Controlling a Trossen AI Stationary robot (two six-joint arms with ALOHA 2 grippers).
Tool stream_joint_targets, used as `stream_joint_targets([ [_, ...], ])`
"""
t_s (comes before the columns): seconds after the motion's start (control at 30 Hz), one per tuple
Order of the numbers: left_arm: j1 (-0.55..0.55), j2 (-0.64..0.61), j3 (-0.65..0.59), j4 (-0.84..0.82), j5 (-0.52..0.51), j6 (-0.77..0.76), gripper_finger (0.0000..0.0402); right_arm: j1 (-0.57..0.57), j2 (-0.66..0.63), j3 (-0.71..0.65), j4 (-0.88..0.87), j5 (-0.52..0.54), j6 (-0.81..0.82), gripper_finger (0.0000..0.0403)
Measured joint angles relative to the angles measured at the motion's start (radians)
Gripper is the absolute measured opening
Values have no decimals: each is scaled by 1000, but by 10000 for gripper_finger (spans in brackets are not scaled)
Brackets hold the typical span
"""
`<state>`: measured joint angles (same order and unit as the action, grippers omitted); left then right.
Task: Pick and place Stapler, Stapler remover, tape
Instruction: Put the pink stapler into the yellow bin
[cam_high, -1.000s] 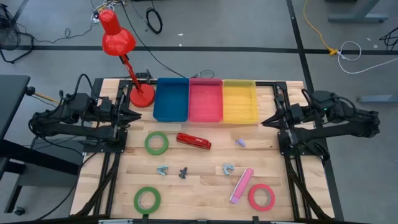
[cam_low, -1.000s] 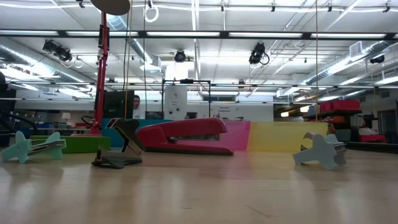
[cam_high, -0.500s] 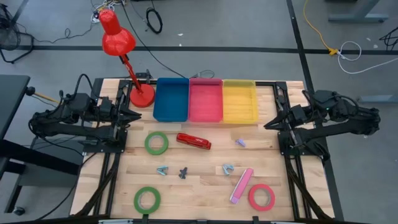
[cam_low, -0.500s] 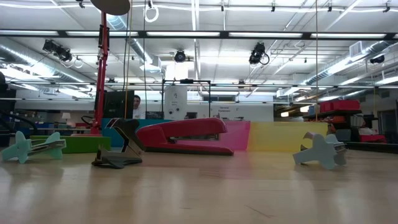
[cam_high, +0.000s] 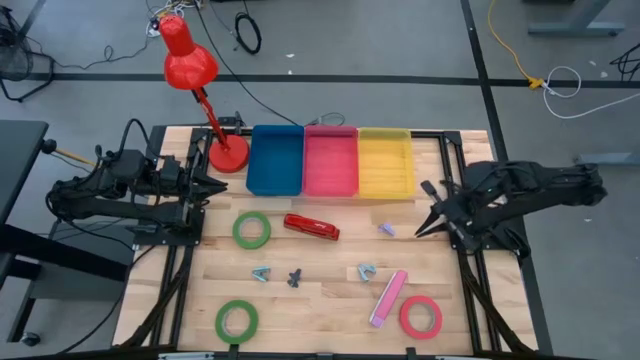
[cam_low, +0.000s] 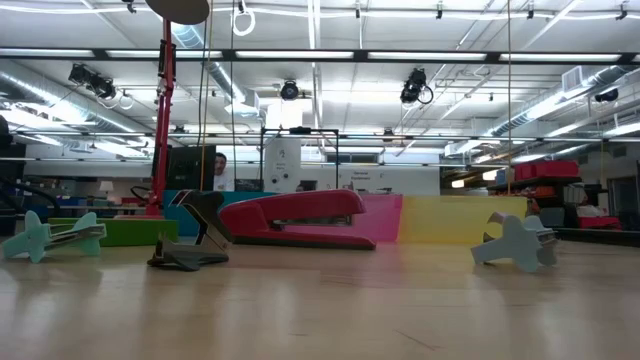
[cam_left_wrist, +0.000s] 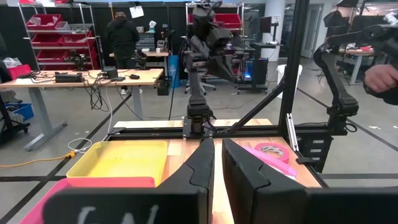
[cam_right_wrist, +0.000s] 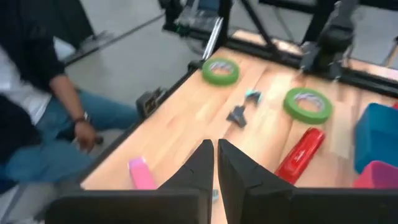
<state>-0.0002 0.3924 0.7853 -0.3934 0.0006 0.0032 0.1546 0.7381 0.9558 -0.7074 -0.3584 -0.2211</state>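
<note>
Roughly mid-table, just in front of the pink plastic bin (cam_high: 330, 160): long red stapler (cam_high: 311, 227), lying flat. Left of the stapler: green tape ring (cam_high: 252, 230); second green tape ring (cam_high: 237, 320) well in front of that, near the table's front edge. Between them, in front of the stapler: pale blue staple remover (cam_high: 261, 273), dark staple remover (cam_high: 294, 277), another pale blue staple remover (cam_high: 366, 271). Right of these: pink stapler (cam_high: 389, 298), with red tape ring (cam_high: 421, 317) just beside it. Right gripper (cam_high: 427, 211) right of the red stapler, near a small lilac piece (cam_high: 386, 229), fingers shut. Left gripper (cam_high: 205, 186) beside the red lamp base (cam_high: 229, 155), fingers nearly together, holding nothing.
</note>
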Motion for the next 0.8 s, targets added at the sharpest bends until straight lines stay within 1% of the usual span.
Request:
stream_joint_targets([
  [0.3,0,0,0,0,0,0,34,78,93,0,-6,2,-52,24],
  [0.7,0,0,0,0,0,0,34,169,202,0,2,2,-80,24],
  [0.8,0,0,0,0,0,0,34,197,224,0,3,29,-86,24],
])
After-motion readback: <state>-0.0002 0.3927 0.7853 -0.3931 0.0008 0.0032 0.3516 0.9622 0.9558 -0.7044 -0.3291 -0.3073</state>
